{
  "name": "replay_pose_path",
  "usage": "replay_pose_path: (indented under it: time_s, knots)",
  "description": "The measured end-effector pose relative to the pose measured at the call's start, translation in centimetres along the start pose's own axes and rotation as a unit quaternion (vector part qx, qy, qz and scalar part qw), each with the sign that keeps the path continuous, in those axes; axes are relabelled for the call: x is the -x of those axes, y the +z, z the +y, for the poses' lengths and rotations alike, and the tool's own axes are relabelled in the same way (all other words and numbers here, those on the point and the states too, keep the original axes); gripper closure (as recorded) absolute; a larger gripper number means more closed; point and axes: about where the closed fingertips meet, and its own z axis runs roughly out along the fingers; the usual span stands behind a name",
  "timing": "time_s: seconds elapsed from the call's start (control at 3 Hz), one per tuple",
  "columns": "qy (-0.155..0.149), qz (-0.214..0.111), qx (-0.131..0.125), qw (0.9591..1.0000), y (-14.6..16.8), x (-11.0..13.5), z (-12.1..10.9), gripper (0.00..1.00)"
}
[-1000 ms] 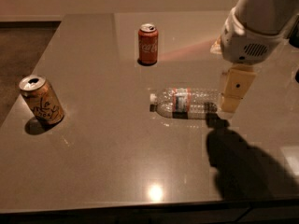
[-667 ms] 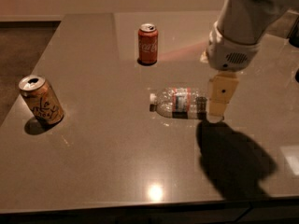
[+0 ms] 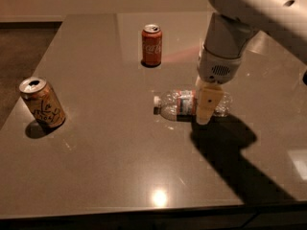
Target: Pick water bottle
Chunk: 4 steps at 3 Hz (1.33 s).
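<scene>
The water bottle [image 3: 180,105] lies on its side near the middle of the grey table, white cap pointing left, with a red, white and blue label band. My gripper [image 3: 205,113] hangs from the white arm coming in from the upper right. It is down over the bottle's middle-right part, in front of it from the camera, and hides part of the bottle's body.
A red cola can [image 3: 151,44] stands upright behind the bottle. An orange-tan can [image 3: 42,103] stands tilted near the table's left edge. The table [image 3: 96,166] ends at a front edge below; dark floor lies to the left.
The arm has moved left and down, from beside the bottle's base end to over the bottle's middle. The bottle and cans have not moved.
</scene>
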Motion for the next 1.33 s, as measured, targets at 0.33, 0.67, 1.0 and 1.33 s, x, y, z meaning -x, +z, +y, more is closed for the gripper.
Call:
replay_pose_path:
  time_s: [0.33, 0.67, 1.0, 1.33]
  knots:
    - [0.008, 0.015, 0.011, 0.9998, 1.1, 0.3, -0.2, 0.49]
    - [0.017, 0.004, 0.017, 0.9997, 0.0, 0.2, -0.4, 0.71]
    - [0.017, -0.060, 0.003, 0.9981, -5.8, 0.5, -0.8, 1.00]
    - [0.009, -0.102, -0.015, 0.9947, -9.1, 0.7, -0.6, 1.00]
